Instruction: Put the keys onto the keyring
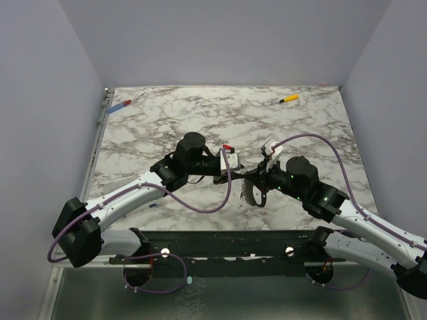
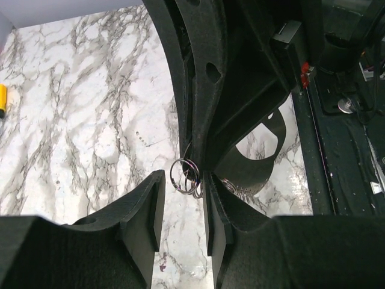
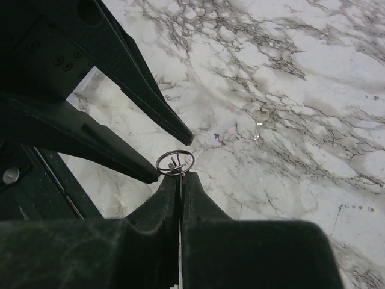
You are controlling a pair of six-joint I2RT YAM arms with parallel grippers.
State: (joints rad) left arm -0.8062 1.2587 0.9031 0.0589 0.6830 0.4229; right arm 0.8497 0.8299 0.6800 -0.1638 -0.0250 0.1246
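Note:
The keyring, a thin dark metal loop with smaller loops inside it, stands edge-up in my right gripper, whose fingers are shut on its lower rim. In the left wrist view the keyring hangs just past the tips of my left gripper, whose jaws stand apart with only marble showing between them. One left fingertip touches the ring's side and the other stays clear of it. One small silver key on its own tiny ring lies flat on the table beyond. Both grippers meet mid-table.
A yellow-handled tool lies at the back right of the marble table. A blue-and-red tool lies at the back left. Grey walls close in three sides, and a black rail runs along the near edge.

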